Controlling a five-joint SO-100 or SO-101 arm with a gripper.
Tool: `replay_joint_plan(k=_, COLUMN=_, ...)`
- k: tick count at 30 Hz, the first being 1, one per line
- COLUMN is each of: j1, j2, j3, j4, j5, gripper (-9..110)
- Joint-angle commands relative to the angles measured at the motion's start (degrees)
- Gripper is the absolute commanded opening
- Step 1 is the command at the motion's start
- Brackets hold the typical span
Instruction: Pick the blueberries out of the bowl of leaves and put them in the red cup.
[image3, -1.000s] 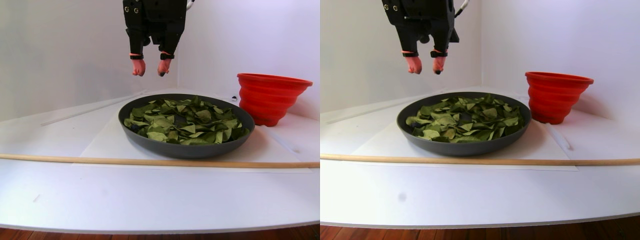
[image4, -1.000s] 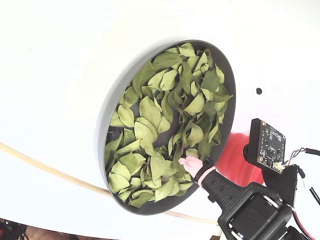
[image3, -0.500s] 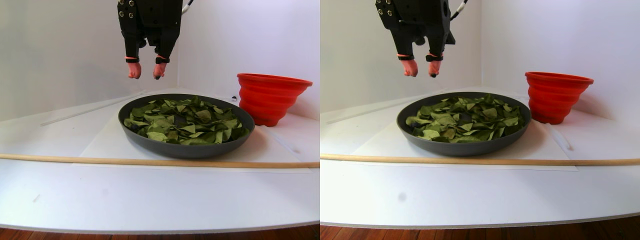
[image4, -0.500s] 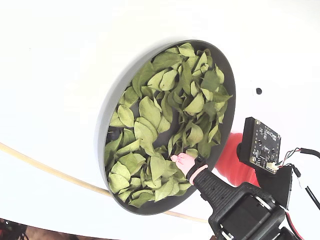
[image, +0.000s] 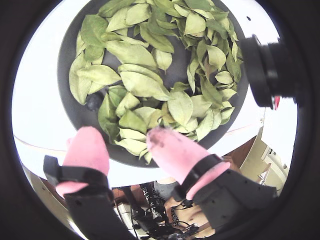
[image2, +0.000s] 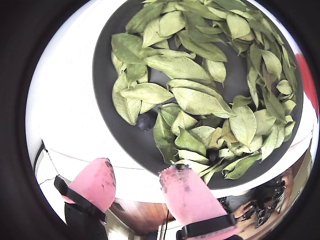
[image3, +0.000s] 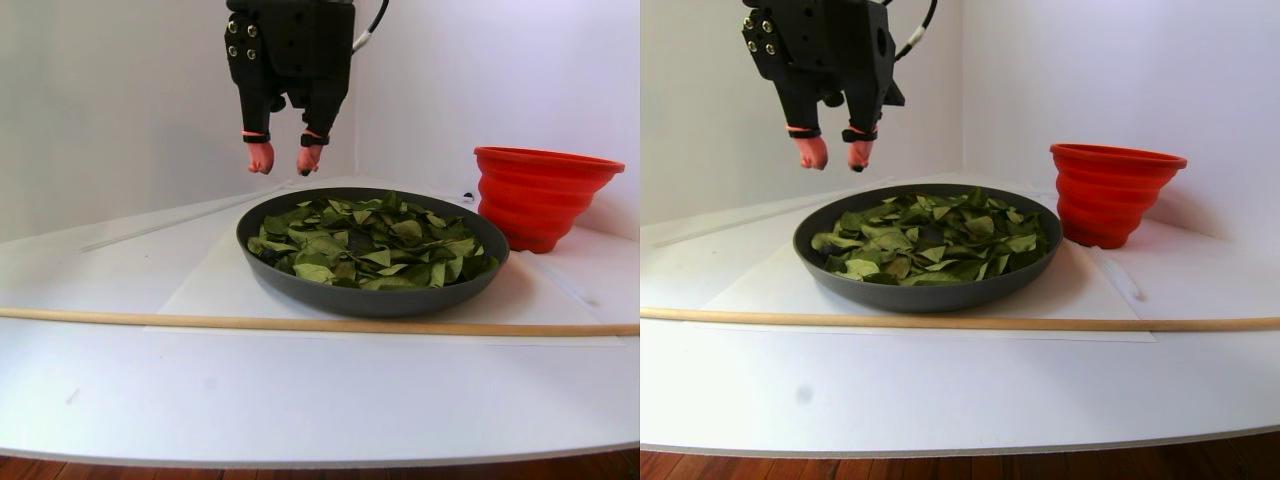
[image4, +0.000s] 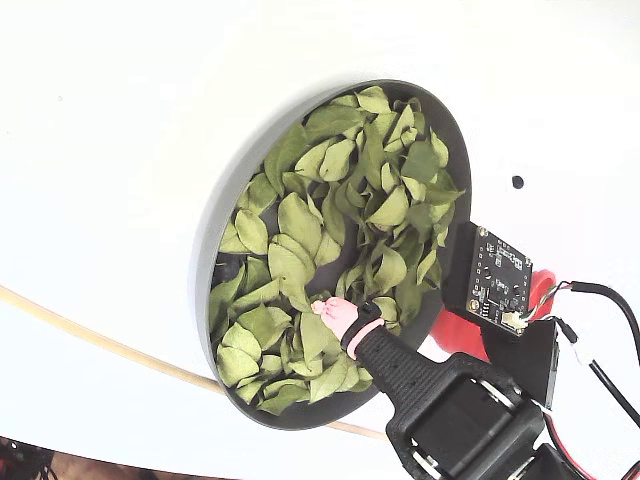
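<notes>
A dark grey shallow bowl holds several green leaves. One blueberry lies at the leaves' left edge in a wrist view; in another wrist view that blueberry shows, with a smaller dark one among the leaves. My gripper hangs open and empty above the bowl's far left rim. Its pink fingertips are spread apart with nothing between them. The gripper is over the bowl's edge, short of the berry. The red ribbed cup stands right of the bowl.
A thin wooden stick lies across the white table in front of the bowl. A white sheet lies under the bowl. In the fixed view the arm and a circuit board hide most of the cup.
</notes>
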Motion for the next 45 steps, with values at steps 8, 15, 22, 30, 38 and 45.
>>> replay_joint_plan(k=8, j1=-0.88, j2=-3.34, j3=-0.97, j4=-3.25, j5=1.85, gripper=17)
replay_joint_plan(k=15, j1=-1.05, j2=-6.86, j3=-1.85, j4=-5.36, j5=2.81, gripper=17)
replay_joint_plan(k=22, j1=-1.05, j2=-10.37, j3=-2.37, j4=-7.47, j5=3.25, gripper=17)
replay_joint_plan(k=30, j1=-0.97, j2=-13.54, j3=-2.90, j4=-10.02, j5=4.22, gripper=17)
replay_joint_plan(k=38, j1=-0.88, j2=-17.58, j3=-4.31, j4=-12.22, j5=5.01, gripper=16)
replay_joint_plan(k=45, j1=-0.88, j2=-19.86, j3=-4.75, j4=-13.80, j5=5.89, gripper=16)
